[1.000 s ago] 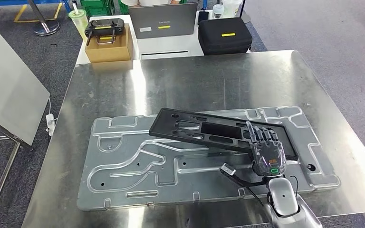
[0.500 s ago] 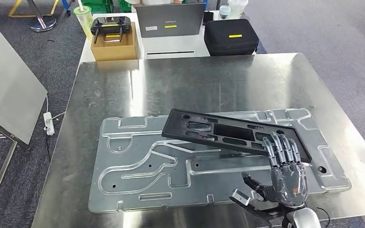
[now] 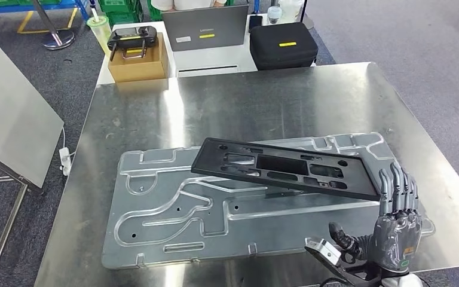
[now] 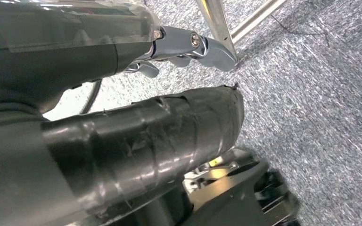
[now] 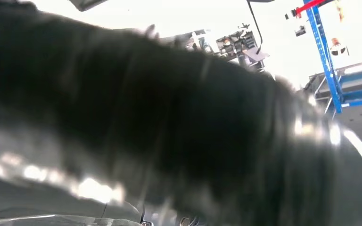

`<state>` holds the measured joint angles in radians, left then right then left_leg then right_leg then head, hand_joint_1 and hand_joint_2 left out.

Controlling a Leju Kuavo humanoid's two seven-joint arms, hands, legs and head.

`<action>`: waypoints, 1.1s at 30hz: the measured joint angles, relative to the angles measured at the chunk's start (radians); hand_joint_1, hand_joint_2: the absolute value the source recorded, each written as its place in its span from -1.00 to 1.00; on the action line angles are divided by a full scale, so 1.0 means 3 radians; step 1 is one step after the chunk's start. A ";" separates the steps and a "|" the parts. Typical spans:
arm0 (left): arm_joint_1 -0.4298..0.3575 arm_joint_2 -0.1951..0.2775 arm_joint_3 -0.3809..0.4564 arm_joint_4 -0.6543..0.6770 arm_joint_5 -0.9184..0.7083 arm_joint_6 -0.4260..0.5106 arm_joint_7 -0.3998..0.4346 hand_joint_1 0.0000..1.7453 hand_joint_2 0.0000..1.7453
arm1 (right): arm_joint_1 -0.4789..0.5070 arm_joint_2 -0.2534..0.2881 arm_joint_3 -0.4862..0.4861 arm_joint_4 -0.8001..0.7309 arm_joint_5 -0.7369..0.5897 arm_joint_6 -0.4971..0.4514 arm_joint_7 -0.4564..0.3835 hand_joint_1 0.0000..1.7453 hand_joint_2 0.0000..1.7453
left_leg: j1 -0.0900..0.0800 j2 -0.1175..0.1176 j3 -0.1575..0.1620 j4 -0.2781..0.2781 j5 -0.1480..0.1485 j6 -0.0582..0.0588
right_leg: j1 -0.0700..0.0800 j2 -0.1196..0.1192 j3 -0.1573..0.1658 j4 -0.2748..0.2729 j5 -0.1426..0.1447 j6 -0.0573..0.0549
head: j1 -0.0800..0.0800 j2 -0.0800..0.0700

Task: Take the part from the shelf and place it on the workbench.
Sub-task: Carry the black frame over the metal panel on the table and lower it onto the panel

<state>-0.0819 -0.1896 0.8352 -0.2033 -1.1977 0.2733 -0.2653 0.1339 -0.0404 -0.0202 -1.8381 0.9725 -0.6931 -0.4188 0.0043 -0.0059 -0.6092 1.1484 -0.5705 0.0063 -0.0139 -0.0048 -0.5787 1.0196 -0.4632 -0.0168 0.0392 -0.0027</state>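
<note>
- So the flat black plastic frame part with rectangular cut-outs (image 3: 284,168) is already lying on the big grey machined aluminium plate with routed grooves (image 3: 173,209), which sits on the shiny stainless steel table (image 3: 245,101). Looks like the placing bit is basically done.
- Key relation: the part lies up and to the left of the right hand (image 3: 394,230) in the head view, close to it but not touching. Its near right corner is the closest bit to the fingertips (image 3: 397,179).
- The part's long axis runs left to right across the table, slightly skewed, with the right end sitting nearer the robot.
- The right hand holds nothing, fingers straight and spread a little, thumb out to the side. It hovers over the near right corner of the plate.
- The right arm is clearly the nearer one. Left hand (image 4: 122,150): the left wrist view is dark covers and carpet, so I can't tell how its fingers sit.
- Count: one black part, one grooved plate, one table.
- Behind the table: one brown cardboard box (image 3: 137,60) with a black controller (image 3: 131,36) on top, one grey laptop (image 3: 206,27), one black hard case (image 3: 284,43).
</note>
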 joint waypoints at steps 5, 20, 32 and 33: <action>0.0016 0.0000 0.0014 0.0000 -0.0003 0.0011 0.0002 -1.00 -1.00 | 0.0016 0.0070 -0.0034 -0.0011 -0.0062 0.0000 -0.0027 -1.00 -1.00 | 0.0009 0.0001 -0.0082 0.0337 -0.0076 -0.0021 | 0.0005 -0.0008 -0.0038 0.0034 0.0007 -0.0005 | -0.0002 0.0000; 0.0023 -0.0001 0.0045 0.0000 -0.0044 0.0038 -0.0016 -1.00 -1.00 | 0.0032 0.0249 -0.0208 -0.0128 -0.0631 0.0000 -0.0249 -1.00 -1.00 | -0.0014 0.0021 0.0170 -0.0454 0.0339 0.0159 | -0.0001 0.0010 -0.0323 0.0856 -0.0403 0.0162 | 0.0003 0.0000; 0.0021 -0.0006 0.0051 0.0000 -0.0059 0.0056 -0.0024 -1.00 -1.00 | 0.0028 0.0300 -0.0272 -0.0136 -0.0814 0.0000 -0.0288 -1.00 -1.00 | -0.0008 0.0014 -0.0122 0.0221 -0.0081 -0.0010 | 0.0014 -0.0009 0.0057 -0.0018 -0.0033 -0.0026 | -0.0006 0.0000; 0.0022 -0.0006 0.0051 0.0000 -0.0059 0.0057 -0.0023 -1.00 -1.00 | 0.0033 0.0307 -0.0275 -0.0135 -0.0814 0.0000 -0.0284 -1.00 -1.00 | -0.0005 0.0014 -0.0174 0.0386 -0.0153 -0.0016 | 0.0017 -0.0012 0.0033 -0.0007 -0.0025 -0.0026 | -0.0006 0.0000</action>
<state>-0.0752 -0.1915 0.8505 -0.2033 -1.2154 0.2904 -0.2723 0.1438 0.0519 -0.1028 -1.8786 0.7282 -0.6931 -0.5040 0.0028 -0.0016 -0.6615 1.2642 -0.6163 0.0014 -0.0089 -0.0083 -0.5686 1.0175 -0.4705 -0.0246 0.0375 -0.0027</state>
